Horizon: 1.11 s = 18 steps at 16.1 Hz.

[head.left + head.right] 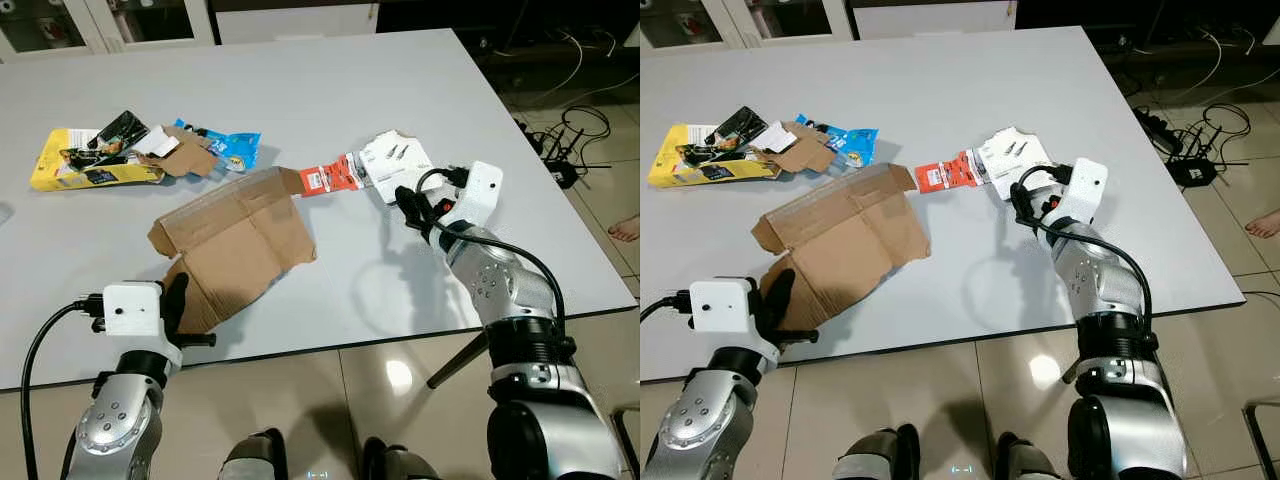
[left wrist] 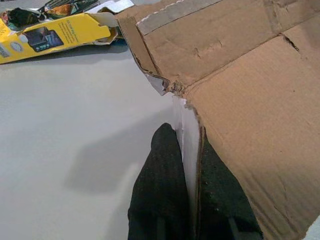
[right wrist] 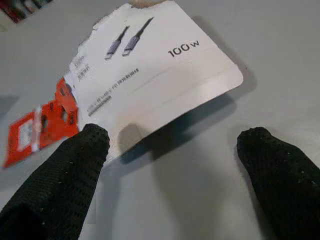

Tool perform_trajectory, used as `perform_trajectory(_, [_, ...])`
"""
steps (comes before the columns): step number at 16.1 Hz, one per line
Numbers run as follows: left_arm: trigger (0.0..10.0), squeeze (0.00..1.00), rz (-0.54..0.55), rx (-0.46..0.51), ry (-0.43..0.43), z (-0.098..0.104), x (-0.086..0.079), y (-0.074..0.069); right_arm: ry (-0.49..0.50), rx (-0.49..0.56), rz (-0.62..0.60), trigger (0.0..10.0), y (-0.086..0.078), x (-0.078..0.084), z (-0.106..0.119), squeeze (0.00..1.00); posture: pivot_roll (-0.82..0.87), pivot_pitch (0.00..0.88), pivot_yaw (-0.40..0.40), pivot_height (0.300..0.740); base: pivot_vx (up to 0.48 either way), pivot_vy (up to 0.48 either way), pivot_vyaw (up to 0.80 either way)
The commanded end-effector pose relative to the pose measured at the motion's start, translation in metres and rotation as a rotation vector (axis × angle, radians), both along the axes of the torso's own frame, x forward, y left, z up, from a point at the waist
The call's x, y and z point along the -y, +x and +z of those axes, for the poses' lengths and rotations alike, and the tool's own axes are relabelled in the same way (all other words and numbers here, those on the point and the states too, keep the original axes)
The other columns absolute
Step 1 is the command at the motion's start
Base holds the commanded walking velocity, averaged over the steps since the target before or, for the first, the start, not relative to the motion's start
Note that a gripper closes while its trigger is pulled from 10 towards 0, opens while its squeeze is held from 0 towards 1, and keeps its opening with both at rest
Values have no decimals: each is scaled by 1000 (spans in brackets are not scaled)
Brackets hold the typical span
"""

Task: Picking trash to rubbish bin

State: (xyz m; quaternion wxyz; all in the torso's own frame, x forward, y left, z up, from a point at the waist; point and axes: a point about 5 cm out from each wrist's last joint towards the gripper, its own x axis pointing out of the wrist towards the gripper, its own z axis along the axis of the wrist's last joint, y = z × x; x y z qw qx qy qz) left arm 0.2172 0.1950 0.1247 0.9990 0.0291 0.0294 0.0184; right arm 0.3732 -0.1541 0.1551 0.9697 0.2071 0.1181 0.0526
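Early stage, by the look of it: all trash is on the surface (image 1: 330,80) and no rubbish bin is in sight.

Left gripper (image 2: 187,150) at the near left edge of the surface, fingers (image 2: 160,170) pressed together on the near edge of the flattened cardboard box (image 1: 235,240), one finger either side of the torn flap. So the cardboard is pinched and its near edge is raised off the surface.

Right gripper (image 3: 172,150) at the right side of the surface, fingers spread wide, hovering just near of the white cable package (image 3: 150,75) printed "100 w". One finger sits at the package's near corner, the other well clear on bare surface. Whether it touches the card, can't tell. Nothing is held in this gripper. The red-orange card piece (image 1: 330,178) lies touching the white package on its left side, between it and the cardboard.

Far left pile untouched: yellow box (image 1: 85,165), black wrapper (image 1: 120,130) on top of it, small brown cardboard scrap (image 1: 185,155), blue packet (image 1: 235,148) just right of the scrap.

Floor to the right has a power strip and cables (image 1: 560,150), not part of the job.

Judgement: one grasp made, a second being lined up, zero items binned. Left to do: close on the white package, lift both pieces, find and reach the bin, drop them, then come back for the red card and the far left pile. Most of the task remains.
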Motion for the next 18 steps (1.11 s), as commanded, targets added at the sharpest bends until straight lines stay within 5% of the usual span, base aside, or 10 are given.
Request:
perform_trajectory(1, [10000, 0, 12, -51, -12, -10, -2, -2, 57, -12, -16, 10000, -3, 1, -2, 1000, 64, 162, 21, 740, 0, 0, 0])
perform_trajectory(4, [10000, 0, 16, -55, -18, -10, -3, -3, 177, 39, 19, 10000, -5, -13, -4, 980, 76, 165, 26, 740, 0, 0, 0])
perform_trajectory(9, [10000, 0, 22, -59, -15, -10, -5, -5, 229, 53, 61, 10000, -5, -29, -9, 965, 89, 174, 28, 740, 0, 0, 0])
perform_trajectory(10, [10000, 0, 25, -61, -14, -10, -6, -7, 249, 72, 82, 10000, -5, -36, -8, 898, 95, 177, 29, 740, 0, 0, 0])
perform_trajectory(11, [10000, 0, 28, -62, -12, -9, -7, -10, 274, 96, 99, 10000, -4, -41, -7, 663, 112, 191, 33, 740, 0, 0, 0])
perform_trajectory(16, [10000, 0, 30, -79, -4, -8, -9, -20, 360, 168, 113, 10000, -1, -47, -1, 455, 135, 214, 45, 740, 0, 0, 0])
perform_trajectory(18, [10000, 0, 32, -87, -1, -7, -11, -25, 384, 197, 113, 10000, 0, -48, 4, 294, 151, 228, 54, 740, 0, 0, 0])
